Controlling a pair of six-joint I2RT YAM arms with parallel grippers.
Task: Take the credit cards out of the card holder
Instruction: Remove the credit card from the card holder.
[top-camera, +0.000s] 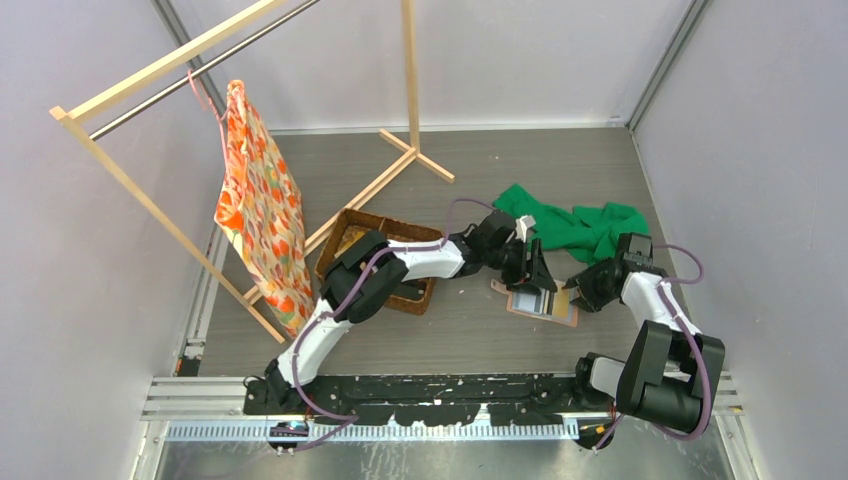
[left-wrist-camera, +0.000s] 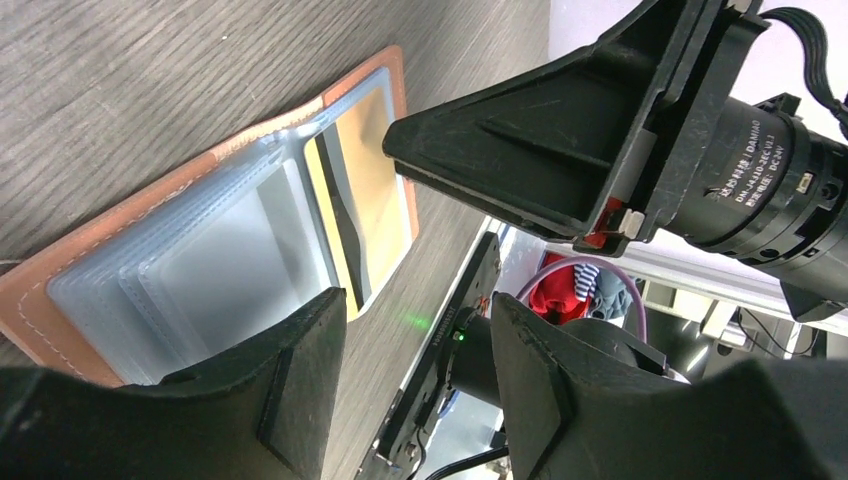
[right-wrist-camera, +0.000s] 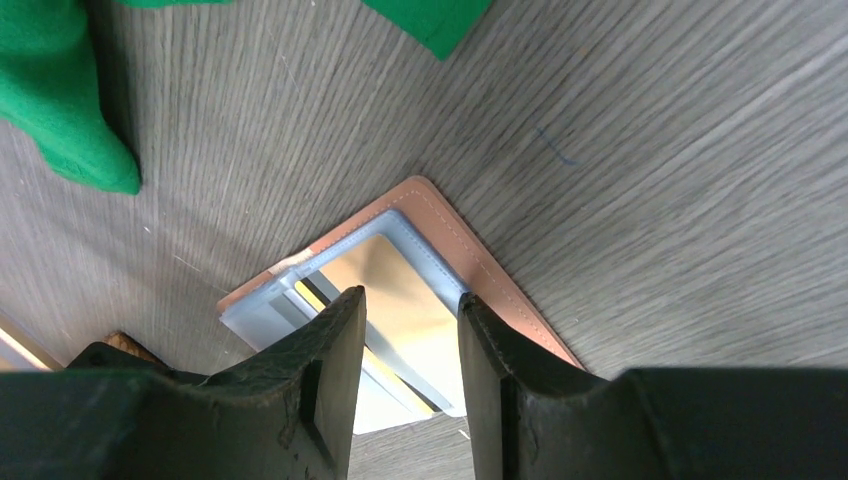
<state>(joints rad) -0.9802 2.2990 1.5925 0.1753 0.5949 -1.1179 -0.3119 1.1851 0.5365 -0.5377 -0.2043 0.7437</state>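
On the grey bench (top-camera: 470, 180), the biggest things stand left and back: a wooden clothes rack (top-camera: 160, 70) with an orange cloth (top-camera: 262, 215) hung on it, a brown basket (top-camera: 372, 217) near its foot, and a green cloth (top-camera: 585, 228) crumpled toward the right. Nearer the arms, between their wrists, the card holder (top-camera: 540, 303) lies open and flat, pink leather down and clear sleeves (left-wrist-camera: 200, 260) up. A gold card (right-wrist-camera: 400, 275) with a dark stripe sits in the end sleeve. The left end effector (left-wrist-camera: 415, 310) hangs just beside the holder with its jaws well apart and nothing between them. The right end effector (right-wrist-camera: 408, 305) is low over the gold card, jaws partly apart. It grips nothing I can see, and whether its tips touch the sleeve cannot be told. The step in hand looks like getting the first card out. To do it well, one end effector should pin the leather so the holder cannot slide. The other should take the card's free edge and draw it straight along the sleeve's opening, flat to the bench, since a tilted pull would likely drag the whole holder along.
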